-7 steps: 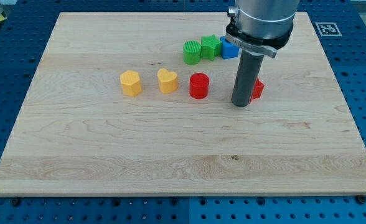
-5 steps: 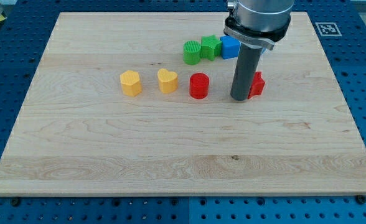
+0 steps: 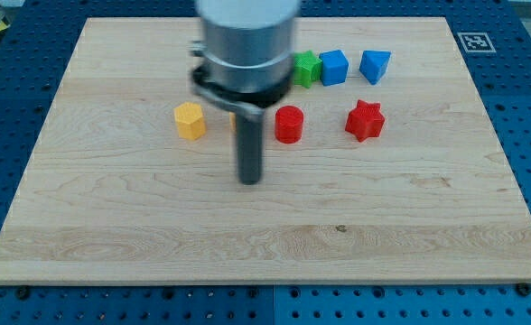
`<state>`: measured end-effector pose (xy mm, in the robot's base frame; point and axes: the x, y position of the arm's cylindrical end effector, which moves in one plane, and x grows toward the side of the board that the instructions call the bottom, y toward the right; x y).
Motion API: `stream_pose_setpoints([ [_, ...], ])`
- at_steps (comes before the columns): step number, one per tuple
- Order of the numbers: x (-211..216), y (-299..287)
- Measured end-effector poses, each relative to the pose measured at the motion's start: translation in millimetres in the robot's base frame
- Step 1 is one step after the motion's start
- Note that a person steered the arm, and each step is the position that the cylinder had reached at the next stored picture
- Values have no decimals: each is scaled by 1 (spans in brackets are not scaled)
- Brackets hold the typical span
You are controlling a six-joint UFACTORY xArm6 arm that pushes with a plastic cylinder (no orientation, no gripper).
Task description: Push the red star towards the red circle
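1. The red star (image 3: 365, 121) sits on the wooden board (image 3: 112, 235), to the view's right of the red circle (image 3: 289, 124), apart from it with bare wood between them, on about the same row.
2. I judge the star to be light, stiff and hard, likely to slide easily on the smooth wood. Its points could make it turn if pushed off-centre, so the push should land on its side farthest from the red circle, square through its middle.
3. My tip (image 3: 249, 180) rests on the board below and to the view's left of the red circle, well apart from the star and touching no block.
4. There are no fingers on this arm, only the rod, so nothing is held.
5. Count: two red blocks (star and circle). Two yellow blocks lie to the left of the red circle. A green star (image 3: 308, 67) and two blue blocks, one (image 3: 335, 67) and another (image 3: 375, 64), lie above the circle. The arm may hide more blocks on the circle's left; I cannot tell.
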<state>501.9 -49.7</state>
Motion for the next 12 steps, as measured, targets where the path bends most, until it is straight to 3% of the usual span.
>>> stream_pose_setpoints([
  [1, -24, -84],
  [2, -81, -158],
  [3, -146, -168],
  [5, -138, -45],
  [9, -106, 26],
  [10, -117, 39],
  [12, -121, 126],
])
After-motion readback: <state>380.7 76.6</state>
